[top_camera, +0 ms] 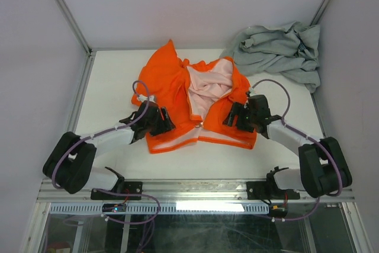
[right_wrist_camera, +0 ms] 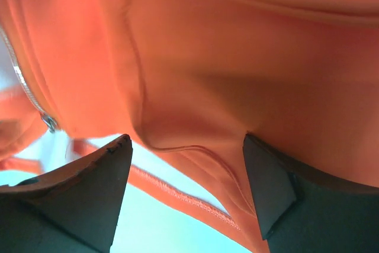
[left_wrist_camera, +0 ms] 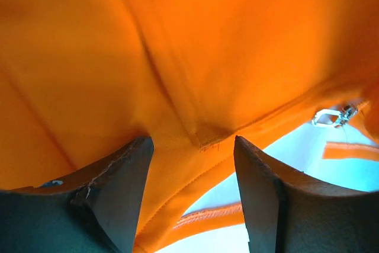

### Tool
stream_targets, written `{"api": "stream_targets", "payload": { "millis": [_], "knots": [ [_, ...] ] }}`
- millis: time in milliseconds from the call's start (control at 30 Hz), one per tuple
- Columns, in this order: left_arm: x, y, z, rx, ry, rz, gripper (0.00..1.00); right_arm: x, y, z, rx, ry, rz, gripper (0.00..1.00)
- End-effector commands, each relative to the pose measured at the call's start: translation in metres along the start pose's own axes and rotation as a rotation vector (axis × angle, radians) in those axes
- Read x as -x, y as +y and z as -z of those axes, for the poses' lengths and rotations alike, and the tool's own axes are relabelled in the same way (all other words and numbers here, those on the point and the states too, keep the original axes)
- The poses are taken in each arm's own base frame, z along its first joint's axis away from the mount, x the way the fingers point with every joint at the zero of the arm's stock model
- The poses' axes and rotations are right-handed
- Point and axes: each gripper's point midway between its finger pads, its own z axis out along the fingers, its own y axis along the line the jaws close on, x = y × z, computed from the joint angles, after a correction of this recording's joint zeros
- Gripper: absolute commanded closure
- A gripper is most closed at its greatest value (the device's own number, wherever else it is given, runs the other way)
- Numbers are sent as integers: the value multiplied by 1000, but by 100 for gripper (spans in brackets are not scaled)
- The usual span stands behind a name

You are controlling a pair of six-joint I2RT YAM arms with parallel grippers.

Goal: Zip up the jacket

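One orange jacket (top_camera: 172, 84) lies unzipped on the white tabletop (top_camera: 112, 81), with two grippers at its lower front.

From above, the pink lining shows between the front panels; the left gripper (top_camera: 163, 124) is over the left panel near the hem, the right gripper (top_camera: 234, 117) over the right panel, and one grey garment (top_camera: 278, 48) lies at the far right corner. At the left wrist, the left gripper (left_wrist_camera: 192, 146) has its jaws apart, loose jacket (left_wrist_camera: 89, 57) hem between them, unpinched, with one metal zipper pull (left_wrist_camera: 331, 115) off to the right. At the right wrist, the right gripper (right_wrist_camera: 186, 140) has its jaws wide, the jacket (right_wrist_camera: 237, 57) edge draped between them, ungripped, zipper teeth (right_wrist_camera: 23, 87) at left.
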Motion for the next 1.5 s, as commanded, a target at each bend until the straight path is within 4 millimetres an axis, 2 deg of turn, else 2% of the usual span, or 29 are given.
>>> {"api": "stream_targets", "payload": {
  "millis": [0,133,200,233,300,433,500,600,700,767,867,933,1067,1133,1200,1300,1400,1467],
  "knots": [
    [-11,80,29,266,-58,162,40,10,-39,19,-107,-82,-131,20],
    [9,111,58,324,-189,271,43,17,-56,34,-168,-139,-158,19],
    [24,112,72,323,-255,267,42,24,-50,40,-152,-154,-133,19],
    [31,106,77,300,-273,252,42,26,-42,43,-118,-158,-112,19],
    [42,85,82,219,-276,229,42,33,-21,50,-48,-172,-57,20],
    [59,18,89,-7,-250,149,40,43,31,67,94,-222,57,21],
    [61,-17,89,-91,-239,87,38,46,53,73,158,-241,87,22],
    [62,-61,81,-192,-222,20,38,50,75,75,208,-256,121,23],
    [65,-85,62,-240,-203,-13,36,47,92,70,252,-252,144,23],
    [68,-90,43,-213,-197,-41,34,43,97,64,257,-238,149,23],
    [68,-88,16,-151,-171,-84,32,40,99,55,255,-233,156,23],
    [57,-84,-3,-114,-133,-112,30,39,97,49,255,-235,150,23],
    [26,-72,-27,-23,-37,-190,23,33,82,32,193,-215,135,23],
    [7,-58,-33,45,15,-223,23,30,70,24,136,-207,131,23],
    [-8,-39,-33,113,54,-244,24,26,58,19,85,-197,128,23],
    [-17,-5,-20,232,62,-256,27,22,50,18,52,-188,129,23],
    [-16,23,3,331,31,-260,33,23,54,23,69,-192,136,23],
    [-13,34,19,376,11,-262,36,25,59,25,87,-191,147,24]
  ]
}}
